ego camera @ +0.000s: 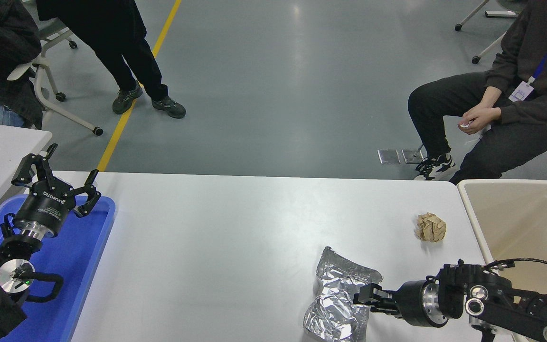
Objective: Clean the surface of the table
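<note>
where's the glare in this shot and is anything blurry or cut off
Head view: overhead lights bounce off the grey floor at top centre and sheen faintly on the table surface; the crumpled foil sparkles; focus is sharp throughout; the right gripper at the foil is hard to read, black on glinting silver; the frame's bottom edge crops both arms.

Right pincer [363, 298] tips hidden against foil [337, 304]; foil's bottom cropped.
</note>
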